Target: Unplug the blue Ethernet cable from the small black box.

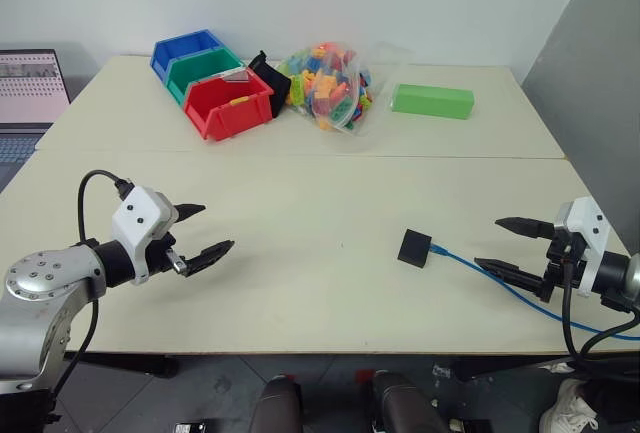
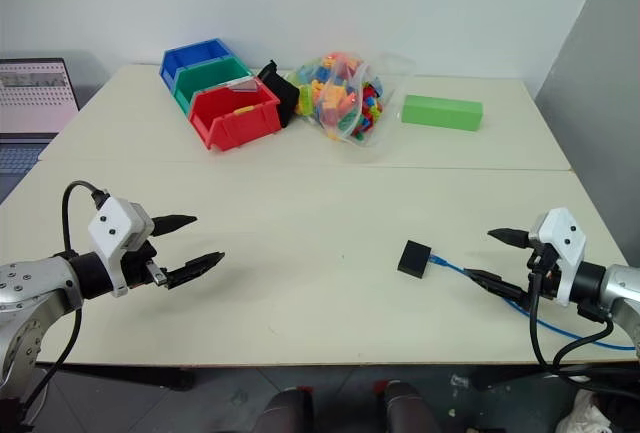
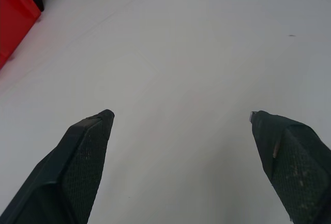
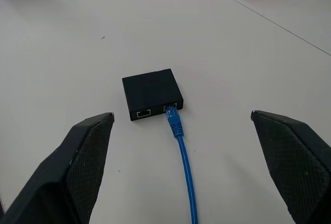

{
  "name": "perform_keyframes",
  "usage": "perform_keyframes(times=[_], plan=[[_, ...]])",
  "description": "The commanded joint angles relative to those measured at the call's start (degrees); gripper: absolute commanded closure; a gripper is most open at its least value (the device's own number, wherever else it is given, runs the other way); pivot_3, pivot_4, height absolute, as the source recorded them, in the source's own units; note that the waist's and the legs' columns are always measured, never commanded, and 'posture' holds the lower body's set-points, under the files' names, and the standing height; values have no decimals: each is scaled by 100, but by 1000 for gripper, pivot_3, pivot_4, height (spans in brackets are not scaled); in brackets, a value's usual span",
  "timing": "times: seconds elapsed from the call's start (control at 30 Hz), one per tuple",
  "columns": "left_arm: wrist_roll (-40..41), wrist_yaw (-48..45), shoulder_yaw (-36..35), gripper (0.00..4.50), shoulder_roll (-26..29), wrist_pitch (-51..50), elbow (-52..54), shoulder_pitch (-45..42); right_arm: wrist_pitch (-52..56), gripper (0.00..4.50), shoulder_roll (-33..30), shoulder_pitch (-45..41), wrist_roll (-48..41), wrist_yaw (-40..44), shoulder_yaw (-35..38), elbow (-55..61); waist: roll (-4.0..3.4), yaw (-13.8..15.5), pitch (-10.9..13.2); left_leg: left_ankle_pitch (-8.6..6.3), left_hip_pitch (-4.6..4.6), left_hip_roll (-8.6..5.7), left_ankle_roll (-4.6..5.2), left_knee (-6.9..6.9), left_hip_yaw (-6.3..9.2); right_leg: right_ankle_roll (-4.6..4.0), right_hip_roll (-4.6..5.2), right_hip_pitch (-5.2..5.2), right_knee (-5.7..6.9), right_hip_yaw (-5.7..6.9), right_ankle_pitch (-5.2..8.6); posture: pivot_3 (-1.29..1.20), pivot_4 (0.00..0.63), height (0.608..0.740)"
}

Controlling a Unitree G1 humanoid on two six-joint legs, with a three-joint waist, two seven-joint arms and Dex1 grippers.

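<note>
The blue Ethernet cable [image 4: 185,169] runs lengthwise straight from the right gripper [image 1: 510,245], jaws wide and empty, to the seemingly still-plugged small black box [image 4: 153,93] on the surface [image 1: 300,253]; the left gripper [image 1: 205,233], equally wide, sits well apart.

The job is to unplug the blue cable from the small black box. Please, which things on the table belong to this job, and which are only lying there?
For the job:
- blue cable, plugged into the box
- small black box
- right gripper, open, nearest to the box
- left gripper, open, far from the box

Only lying there:
- red bin, green bin, blue bin
- bag of bricks
- green block
- laptop
</note>
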State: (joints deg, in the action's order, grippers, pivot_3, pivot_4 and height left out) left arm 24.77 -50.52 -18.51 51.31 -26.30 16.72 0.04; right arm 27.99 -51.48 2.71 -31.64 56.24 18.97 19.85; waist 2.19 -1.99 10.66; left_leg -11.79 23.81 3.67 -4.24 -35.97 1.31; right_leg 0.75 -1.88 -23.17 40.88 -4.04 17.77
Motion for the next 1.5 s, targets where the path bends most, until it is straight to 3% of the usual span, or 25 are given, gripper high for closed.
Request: perform_keyframes(times=[0.03, 0.6, 0.9, 1.1, 1.5], plan=[[64, -92, -172, 0, 99, 86, 227, -40, -92, 2, -44, -47, -14, 38, 141, 56, 0, 0, 0, 0, 0, 0, 0, 0, 0, 0, 0, 0, 0, 0, 0, 0, 150, 740], [-60, -322, -59, 0, 155, 201, 226, 27, -133, 2, 82, -73, 235, -89, -109, 106, 0, 1, 0, 0, 0, 0, 0, 0, 0, 0, 0, 0, 0, -1, 0, 0, 150, 740], [242, -1252, 449, 0, 291, 311, 733, 255, -63, 2, 388, -67, 862, -668, -1054, 362, 0, -2, 0, 0, 0, 1, 0, 0, -1, 0, 0, 0, 0, -1, 0, 0, 150, 740], [333, -1449, 717, 0, 252, 300, 908, 13, -257, 2, 705, -467, 1338, -923, -1601, -280, -1, -2, 0, 0, -1, 1, 0, -1, 0, 0, 0, -1, 1, -2, 0, 0, 150, 740], [290, -1504, 1061, 0, 93, 435, 852, -221, -1219, 2, 956, -1297, 1893, -397, -2218, -2111, 0, -17, -1, 0, -3, 1, 0, -5, -3, 0, -4, 0, 3, 0, -1, 0, 150, 740]])
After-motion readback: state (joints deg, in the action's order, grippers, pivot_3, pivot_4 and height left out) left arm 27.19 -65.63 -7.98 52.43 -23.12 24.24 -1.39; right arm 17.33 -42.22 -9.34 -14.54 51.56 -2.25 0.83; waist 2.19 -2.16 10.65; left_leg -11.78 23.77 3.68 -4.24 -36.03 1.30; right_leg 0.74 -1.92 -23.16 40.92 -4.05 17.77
